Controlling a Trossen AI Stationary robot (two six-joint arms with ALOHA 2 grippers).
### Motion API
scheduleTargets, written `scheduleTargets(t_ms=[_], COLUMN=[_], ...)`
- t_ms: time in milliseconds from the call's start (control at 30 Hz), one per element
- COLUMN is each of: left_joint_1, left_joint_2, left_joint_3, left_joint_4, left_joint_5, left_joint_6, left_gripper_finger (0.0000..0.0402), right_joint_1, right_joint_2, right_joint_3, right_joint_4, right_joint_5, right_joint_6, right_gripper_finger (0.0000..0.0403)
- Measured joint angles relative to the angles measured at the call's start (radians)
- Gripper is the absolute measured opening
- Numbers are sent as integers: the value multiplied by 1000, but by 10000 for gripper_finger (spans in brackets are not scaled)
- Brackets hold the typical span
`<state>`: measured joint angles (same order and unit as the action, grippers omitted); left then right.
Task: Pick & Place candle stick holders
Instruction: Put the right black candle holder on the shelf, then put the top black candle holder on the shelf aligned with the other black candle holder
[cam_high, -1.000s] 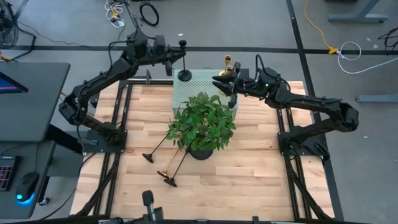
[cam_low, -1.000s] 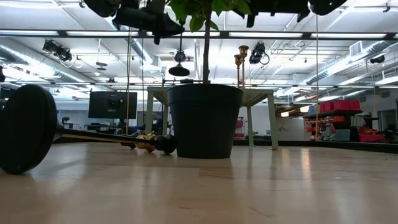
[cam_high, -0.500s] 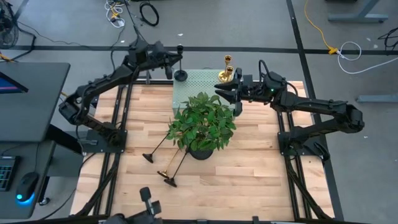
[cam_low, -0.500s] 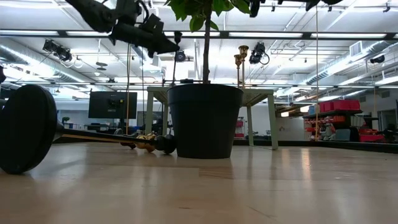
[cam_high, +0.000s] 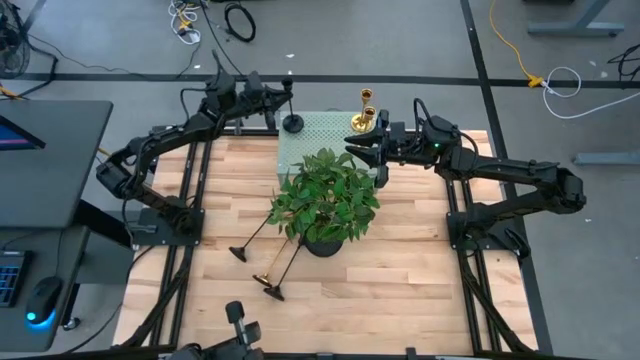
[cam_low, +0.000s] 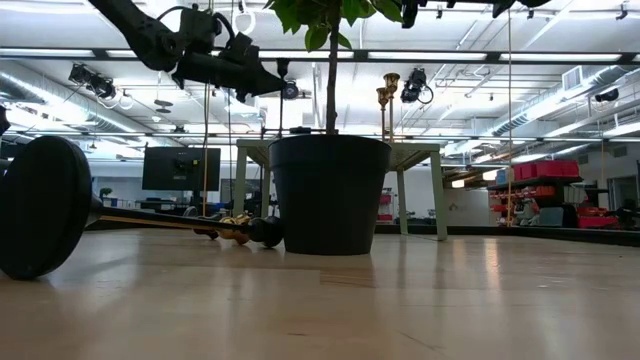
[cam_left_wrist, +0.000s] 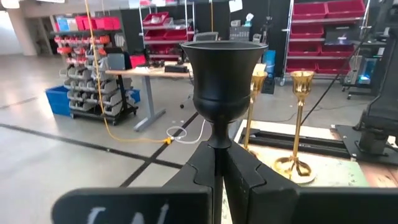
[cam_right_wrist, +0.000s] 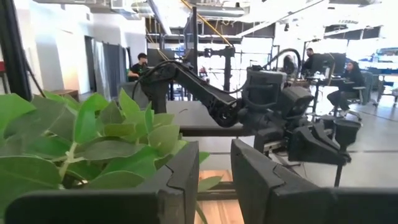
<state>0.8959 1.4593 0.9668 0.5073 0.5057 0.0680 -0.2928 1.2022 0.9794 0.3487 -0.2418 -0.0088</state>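
My left gripper (cam_high: 277, 100) is shut on a matte black candlestick (cam_high: 291, 100) that stands upright over the far left corner of the pale green perforated box (cam_high: 325, 130). Two gold candlesticks (cam_high: 365, 110) stand by their bases on the box's far right part. They also show in the left wrist view (cam_left_wrist: 301, 124). A black candlestick (cam_high: 250, 238) and two more candlesticks, gold and black (cam_high: 275, 275), lie on the table near the plant. My right gripper (cam_high: 360, 145) is open and empty at the box's right end. My left gripper pinches the black candlestick's thin stem (cam_left_wrist: 218, 152) just under its cup (cam_left_wrist: 227, 68), between the two fingers. The fingers come level from the table's left side and lie across the stem. The candlestick is upright, its round base (cam_high: 293, 124) at the box's top. Whether the base rests there I cannot tell.
A leafy green plant in a black pot (cam_high: 325, 200) stands mid-table, just in front of the box and close to my right gripper. In the low view the lying candlestick's big black base (cam_low: 40, 205) fills the left side. Bare wood lies at the table's near right.
My left gripper has gone down toward the box with the black candlestick, which has stayed upright. Its base has come down to the top of the box at the far left corner.
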Motion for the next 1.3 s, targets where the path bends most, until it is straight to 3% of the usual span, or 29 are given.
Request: scheduleTargets(t_ms=[633,933,1300], left_joint_1=[10,11,11], left_joint_2=[46,49,49], left_joint_3=[1,-1,-1], left_joint_4=[29,16,10], left_joint_5=[4,-18,-23], left_joint_6=[-23,-57,-58], left_gripper_finger=[14,112,192], right_joint_1=[0,0,0], right_joint_2=[0,0,0], right_joint_3=[0,0,0], right_joint_4=[-14,-14,-13], right_joint_5=[24,24,24], right_joint_6=[-26,-28,-28], right_gripper_finger=[91,91,91])
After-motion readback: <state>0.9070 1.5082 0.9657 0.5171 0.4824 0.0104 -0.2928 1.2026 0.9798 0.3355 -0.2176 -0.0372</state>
